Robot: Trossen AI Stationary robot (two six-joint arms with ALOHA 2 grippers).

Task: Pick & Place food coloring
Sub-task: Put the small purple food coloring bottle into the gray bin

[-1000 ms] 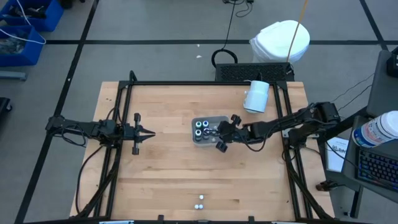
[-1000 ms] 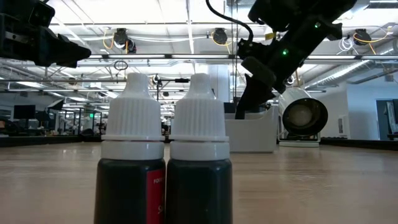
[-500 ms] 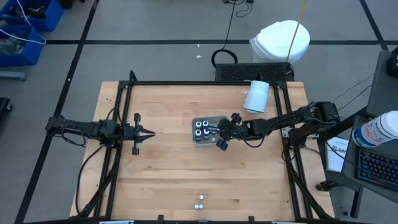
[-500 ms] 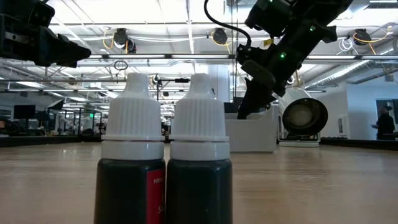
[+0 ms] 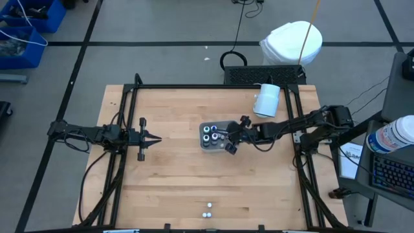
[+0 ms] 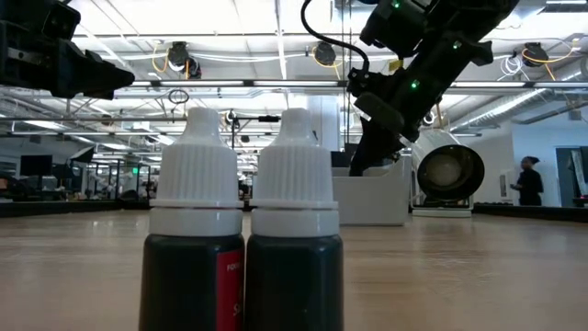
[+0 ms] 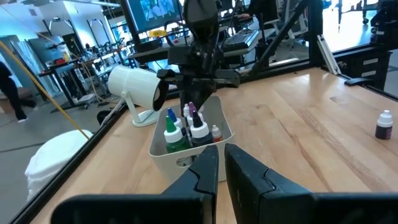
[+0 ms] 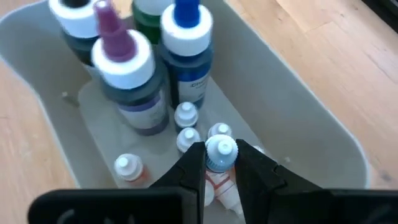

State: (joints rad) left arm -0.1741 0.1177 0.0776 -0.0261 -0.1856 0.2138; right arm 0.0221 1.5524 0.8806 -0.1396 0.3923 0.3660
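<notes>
A grey tray [image 5: 217, 123] at the table's middle holds the food coloring: tall bottles with purple [image 8: 121, 62] and blue [image 8: 186, 31] tips, and several small white-capped bottles [image 8: 185, 116]. My right gripper [image 8: 220, 163] reaches into the tray from the table's right, shut on one small bottle [image 8: 220, 152]. Three more small bottles [image 5: 207, 210] stand on their bases by the near edge, two of them large in the low view [image 6: 243, 230]. My left gripper [image 5: 157, 137] hovers left of the tray, shut and holding nothing. My right gripper pinches a small bottle's white cap [image 8: 220, 149] between its two fingertips [image 8: 194, 163]. The fingers slant down into the tray from the table's right. The bottle's red-marked body [image 8: 217, 184] shows below the cap; whether it is lifted off the tray's floor I cannot tell.
A large white cylinder [image 5: 266, 99] is held up on a stand at the far right of the table, beyond the tray. Bare wood lies between the tray and the three bottles at the near edge. A black frame [image 5: 129, 87] borders the tabletop.
</notes>
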